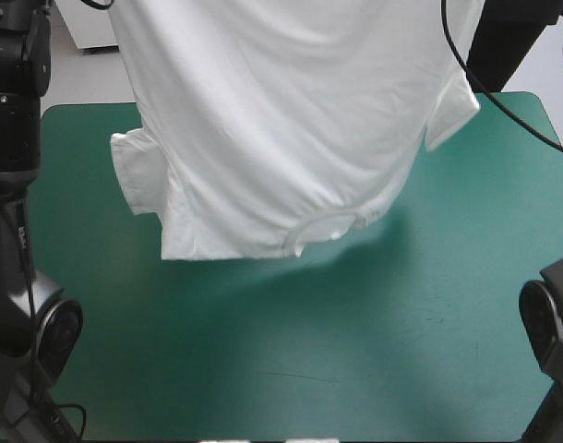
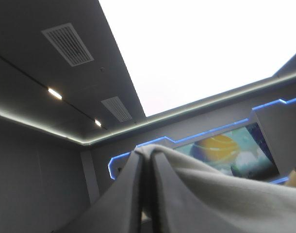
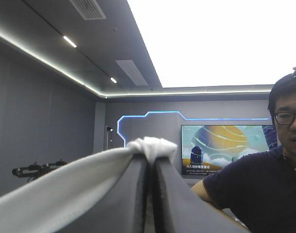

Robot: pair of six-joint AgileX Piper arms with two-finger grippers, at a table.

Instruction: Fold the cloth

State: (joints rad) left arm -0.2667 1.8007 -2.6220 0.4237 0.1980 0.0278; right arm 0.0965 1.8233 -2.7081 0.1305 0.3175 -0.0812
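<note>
Over the teal-green table cover [image 1: 383, 360], my two arms are raised; left gripper [image 2: 147, 160] and right gripper [image 3: 151, 162] each clamp the one white short-sleeved fabric T-shirt [image 1: 281, 138], hanging collar-down.

1. High view: T-shirt [image 1: 272, 138] upper part cut off at top edge, incl. the held edge.
2. Shirt hides mid stretch of table [image 1: 355, 351] far edge.
3. Left gripper [image 2: 147, 158]: tips wrapped in shaded cloth, fingers indistinct.
4. Right gripper [image 3: 150, 155]: tips under cloth wad.
</note>
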